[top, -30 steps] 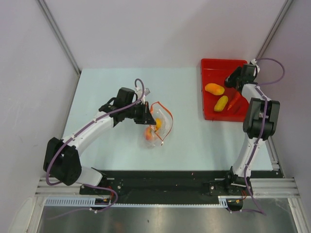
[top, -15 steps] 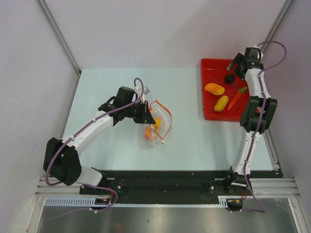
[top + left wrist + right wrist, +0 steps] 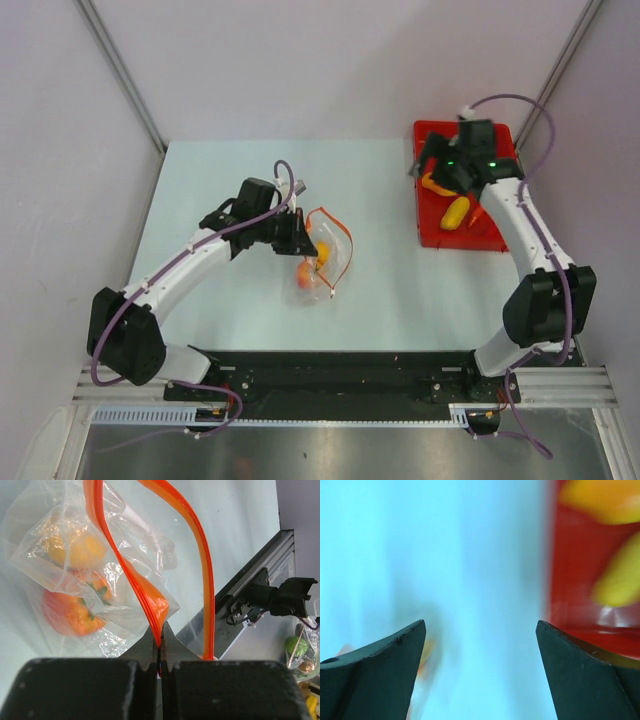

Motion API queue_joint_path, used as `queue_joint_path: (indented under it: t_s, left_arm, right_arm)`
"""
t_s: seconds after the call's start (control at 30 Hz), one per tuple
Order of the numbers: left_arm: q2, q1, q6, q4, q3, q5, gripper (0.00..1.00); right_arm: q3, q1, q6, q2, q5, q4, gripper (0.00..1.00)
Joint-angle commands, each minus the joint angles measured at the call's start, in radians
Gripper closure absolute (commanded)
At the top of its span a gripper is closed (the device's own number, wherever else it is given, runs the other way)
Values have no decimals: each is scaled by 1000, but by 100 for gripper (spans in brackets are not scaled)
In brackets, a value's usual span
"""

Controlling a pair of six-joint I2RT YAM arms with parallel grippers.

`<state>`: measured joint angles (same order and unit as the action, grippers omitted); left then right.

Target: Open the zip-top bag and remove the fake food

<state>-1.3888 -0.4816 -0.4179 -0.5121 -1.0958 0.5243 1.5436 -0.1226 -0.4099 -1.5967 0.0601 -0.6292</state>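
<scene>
The zip-top bag [image 3: 320, 268] lies on the table, its orange-red zip strip [image 3: 155, 605] pulled apart into an open loop. My left gripper [image 3: 300, 236] is shut on one side of the strip and shows in the left wrist view [image 3: 160, 647]. Inside the bag are a yellow piece [image 3: 82, 552] and a peach-red fruit [image 3: 67, 615]. My right gripper [image 3: 425, 165] is open and empty above the red tray's left edge, its view blurred [image 3: 480, 625]. An orange oval [image 3: 435, 183] and a yellow oval [image 3: 455, 212] lie in the tray. The dark round piece is hidden.
The red tray [image 3: 495, 238] stands at the table's back right, and also shows in the right wrist view [image 3: 585, 555]. A carrot [image 3: 478, 213] shows partly under the right arm. Grey walls enclose the table on both sides. A black rail runs along the near edge.
My right arm has swung from the tray's far right corner leftward across the tray, now covering the dark round piece. My left gripper keeps its hold on the strip, hardly moving.
</scene>
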Motion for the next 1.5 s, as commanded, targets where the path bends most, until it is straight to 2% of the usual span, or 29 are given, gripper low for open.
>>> queue_joint_path:
  t_s: [0.0,0.03,0.13,0.23,0.27,0.33,0.37,0.43,0.47,0.5,0.73,0.9,1.23,1.33,1.47]
  left_arm:
    - [33,5,-2,12,-68,-18,100]
    - [40,5,-4,14,-70,-26,100]
    - [51,6,-7,20,-76,-43,100]
    - [57,6,-12,17,-70,-47,100]
    - [57,5,-18,17,-67,-46,100]
    - [69,5,-24,18,-56,-46,100]
    - [74,5,-35,24,-49,-49,100]
    - [86,5,-45,41,-35,-53,100]
    - [88,5,-54,43,-35,-52,100]
    - [88,5,-59,43,-39,-47,100]
    - [119,3,-91,87,-39,-24,100]
    - [128,-5,-116,93,-15,-35,100]
    - [155,3,-107,26,-4,-152,100]
    - [154,8,-101,29,7,-147,100]
    - [142,9,-102,43,16,-101,100]
  right_arm:
    - [-19,-294,48,56,92,-59,4]
    - [-20,-366,37,60,116,-56,5]
    - [-28,-475,-47,40,171,-17,13]
    - [-33,-523,-86,-17,216,20,25]
    - [-33,-525,-104,-31,234,25,36]
    - [-34,-532,-119,-55,283,51,50]
    - [-37,-548,-122,-77,309,65,63]
    - [-40,-563,-116,-97,351,89,72]
    - [-40,-575,-118,-115,357,95,83]
    - [-42,-578,-130,-124,378,100,87]
    - [-66,-598,-155,-200,394,181,89]
    - [-69,-578,-170,-299,325,184,88]
    - [-73,-535,-67,-350,57,-15,82]
    - [-73,-532,-15,-341,107,-18,75]
    - [-73,-554,-1,-296,283,11,66]
